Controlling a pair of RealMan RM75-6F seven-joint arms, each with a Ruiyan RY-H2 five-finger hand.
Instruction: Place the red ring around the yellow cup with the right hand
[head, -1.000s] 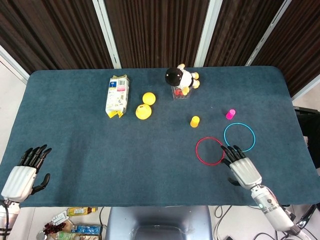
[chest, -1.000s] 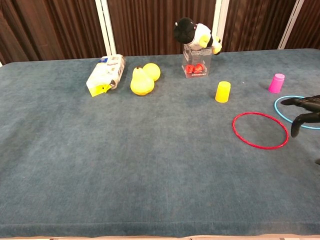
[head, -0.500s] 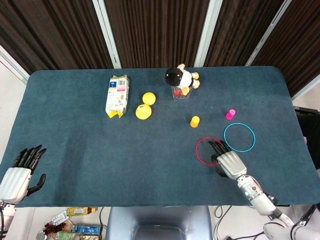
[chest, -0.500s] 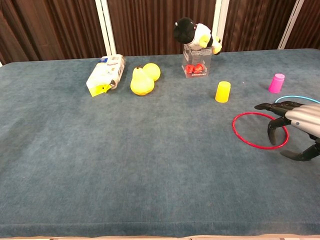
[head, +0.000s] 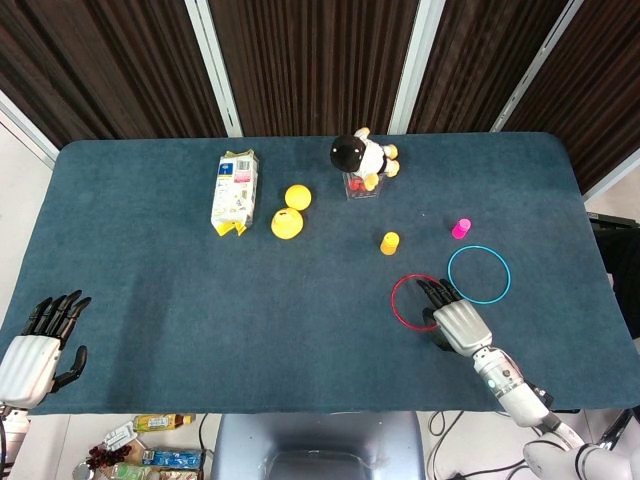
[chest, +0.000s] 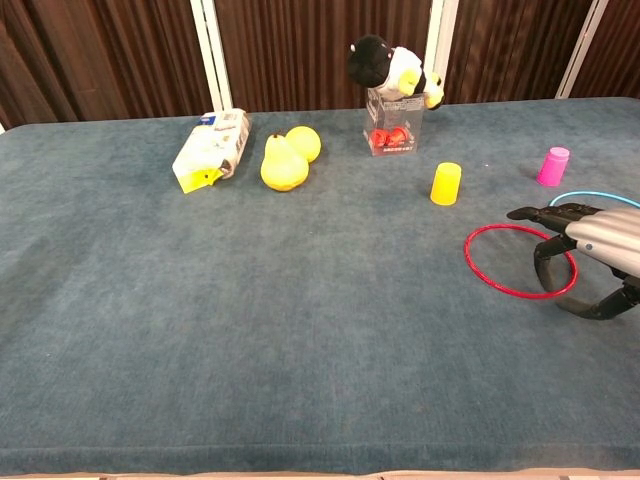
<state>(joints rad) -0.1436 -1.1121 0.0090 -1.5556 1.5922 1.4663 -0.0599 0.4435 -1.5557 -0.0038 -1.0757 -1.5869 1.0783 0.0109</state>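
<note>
- Fingers (chest: 553, 213) of the right hand (head: 455, 318) reached over the near-right part of the red ring (head: 404, 308); the chest view showed one finger curving down toward the hoop's right edge, but whether it touched the hoop could not be told.
- Left hand (head: 33, 345) hovered off the table's near-left corner, fingers apart, holding nothing.
- Red ring lay flat on the blue table (head: 180, 290), well apart from the yellow cup (head: 390, 242), which stood upright farther back and slightly left of the hoop.
- Count: one red ring, one blue ring (head: 478, 274), one yellow cup, one pink cup (head: 460, 228), two yellow fruits (head: 288, 221), one carton (head: 233, 191) lying on its side, one plush toy (head: 362, 156) sitting on one clear box (chest: 394, 132).
- Blue ring lay just right of the red one, with the pink cup just behind it.
- Open cloth lay between the red ring and the yellow cup; the left and near parts of the table were bare, and the ring sat away from the right and near edges.
</note>
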